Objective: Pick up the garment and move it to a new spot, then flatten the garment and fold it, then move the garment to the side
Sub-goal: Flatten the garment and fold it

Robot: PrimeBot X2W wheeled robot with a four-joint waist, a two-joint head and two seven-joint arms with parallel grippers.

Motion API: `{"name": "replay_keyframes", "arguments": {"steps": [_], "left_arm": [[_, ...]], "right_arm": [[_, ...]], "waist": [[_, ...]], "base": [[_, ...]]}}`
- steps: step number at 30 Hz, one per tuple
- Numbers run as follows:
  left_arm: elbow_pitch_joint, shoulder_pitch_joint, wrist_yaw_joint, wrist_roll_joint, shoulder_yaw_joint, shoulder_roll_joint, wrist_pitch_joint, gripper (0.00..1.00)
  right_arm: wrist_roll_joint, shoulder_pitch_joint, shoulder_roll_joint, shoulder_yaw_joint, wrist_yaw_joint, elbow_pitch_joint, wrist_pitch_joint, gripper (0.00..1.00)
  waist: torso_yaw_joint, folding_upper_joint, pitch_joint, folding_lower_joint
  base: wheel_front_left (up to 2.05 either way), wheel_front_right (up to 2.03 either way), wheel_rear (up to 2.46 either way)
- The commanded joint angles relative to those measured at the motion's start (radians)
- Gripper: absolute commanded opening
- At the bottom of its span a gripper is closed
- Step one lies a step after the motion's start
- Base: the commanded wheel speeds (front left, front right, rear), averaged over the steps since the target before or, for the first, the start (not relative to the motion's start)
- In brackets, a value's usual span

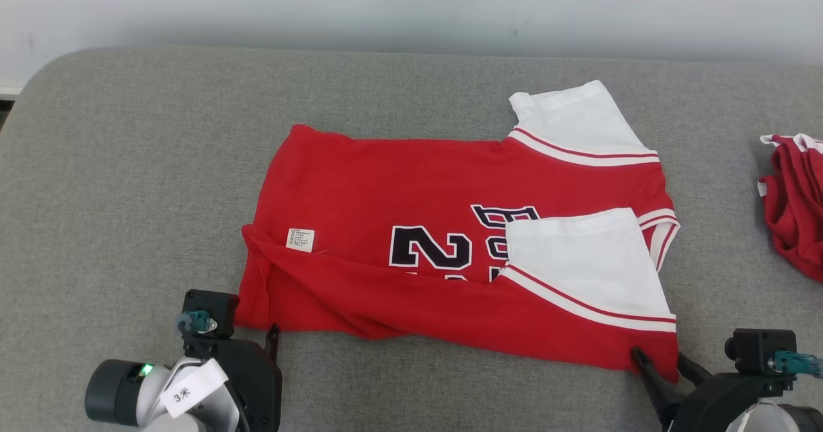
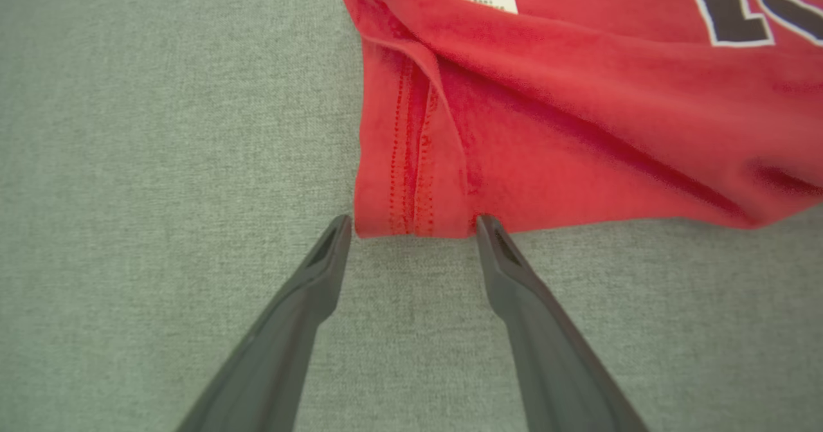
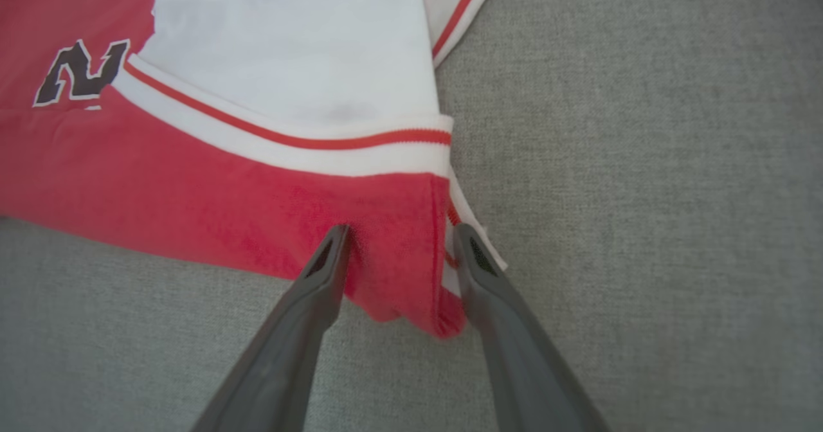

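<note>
Well, the garment (image 1: 411, 226), a red jersey with white sleeves, lay spread across the middle of the grey padded surface (image 1: 128, 162), its near edge turned up over the printed numbers. The left gripper (image 2: 413, 226) was wide open, fingertips right at the hem of the near-left corner, with the cloth's edge between them. The right gripper (image 3: 402, 233) had its jaws apart astride the near-right corner, red cloth bunched between the fingers but not pinched.

The danger, I'd say, was a lopsided lift. If one side bit and the other slid off that thin hem, the fold would skew and the tucked white sleeve (image 1: 578, 258) could flop out. On the left the tips looked low against the surface, so they might snag the grey cover or catch only the top layer of the doubled edge.

Over to the right, well apart from the jersey, sat a second red bundle (image 1: 794, 207) at the picture's edge. Any sideways move that way would have to stop short of it.
</note>
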Motion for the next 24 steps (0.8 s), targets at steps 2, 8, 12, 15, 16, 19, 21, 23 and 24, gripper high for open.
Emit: {"name": "replay_keyframes", "arguments": {"steps": [2, 8, 12, 15, 16, 19, 21, 23, 24], "left_arm": [[-0.014, 0.010, 0.004, -0.004, 0.000, 0.008, -0.001, 1.00], [-0.037, 0.000, -0.001, 0.000, -0.004, 0.019, 0.008, 1.00], [-0.047, -0.016, -0.002, 0.014, -0.018, 0.014, 0.014, 1.00], [-0.046, -0.016, -0.002, 0.018, -0.028, 0.007, 0.018, 1.00], [-0.043, -0.017, -0.003, 0.019, -0.031, 0.006, 0.019, 1.00], [-0.039, -0.017, -0.003, 0.019, -0.035, 0.003, 0.020, 1.00], [-0.033, -0.018, -0.002, 0.021, -0.039, 0.002, 0.023, 1.00], [-0.028, -0.020, -0.002, 0.021, -0.041, 0.002, 0.023, 1.00], [-0.025, -0.021, -0.002, 0.021, -0.042, 0.002, 0.023, 1.00]], "right_arm": [[0.006, 0.015, 0.000, -0.009, 0.002, -0.012, 0.009, 0.86], [-0.002, 0.047, 0.000, -0.030, 0.002, -0.061, 0.063, 0.83], [0.015, 0.067, 0.000, -0.032, 0.002, -0.074, 0.079, 0.82], [0.022, 0.074, 0.000, -0.026, 0.002, -0.069, 0.080, 0.77], [0.026, 0.076, 0.000, -0.026, 0.002, -0.066, 0.080, 0.75], [0.029, 0.077, 0.000, -0.022, 0.002, -0.061, 0.081, 0.69], [0.030, 0.076, 0.000, -0.021, 0.002, -0.056, 0.080, 0.55], [0.025, 0.074, 0.000, -0.021, 0.002, -0.051, 0.078, 0.50], [0.022, 0.072, 0.000, -0.022, 0.002, -0.048, 0.077, 0.50]], "waist": [[0.004, -0.0001, -0.003, -0.0001], [0.004, -0.0001, -0.008, -0.0001], [0.000, -0.0001, -0.012, -0.0001], [-0.001, -0.0001, -0.015, -0.0001], [-0.002, -0.0001, -0.017, -0.0001], [-0.003, -0.0001, -0.020, -0.0001], [-0.004, -0.0001, -0.022, -0.0001], [-0.003, -0.0001, -0.021, -0.0001], [-0.002, -0.0001, -0.021, -0.0001]], "base": [[0.00, 0.00, 0.00], [0.00, 0.00, 0.00], [0.00, 0.00, 0.00], [0.00, 0.00, 0.00], [0.00, 0.00, 0.00], [0.00, 0.00, 0.00], [0.00, 0.00, 0.00], [0.00, 0.00, 0.00], [0.00, 0.00, 0.00]]}}
